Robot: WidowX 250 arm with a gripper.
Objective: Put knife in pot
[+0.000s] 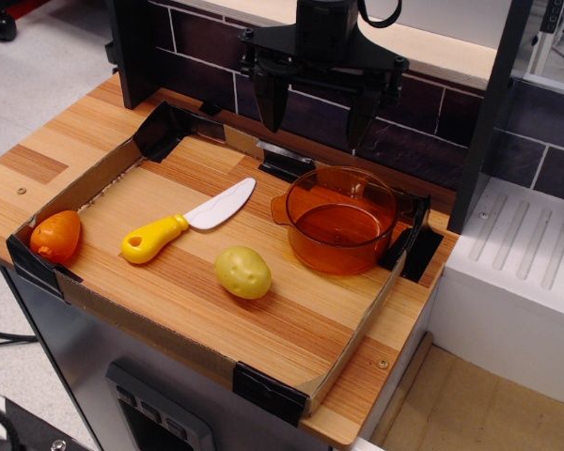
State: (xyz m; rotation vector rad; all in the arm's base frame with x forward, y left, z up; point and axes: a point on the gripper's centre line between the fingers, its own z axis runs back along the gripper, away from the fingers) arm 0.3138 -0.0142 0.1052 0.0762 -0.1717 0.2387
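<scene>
A: Where are you standing in the job?

B: You are starting: your black gripper (318,105) is hanging wide-fingered, holding nothing, above the board's twelve o'clock edge.

A: And the toy plastic knife with the white blade and yellow handle (188,223)?

B: It is lying at nine o'clock of the round transparent orange pot (339,219), apart from it. You are needing to descend over its handle.
</scene>
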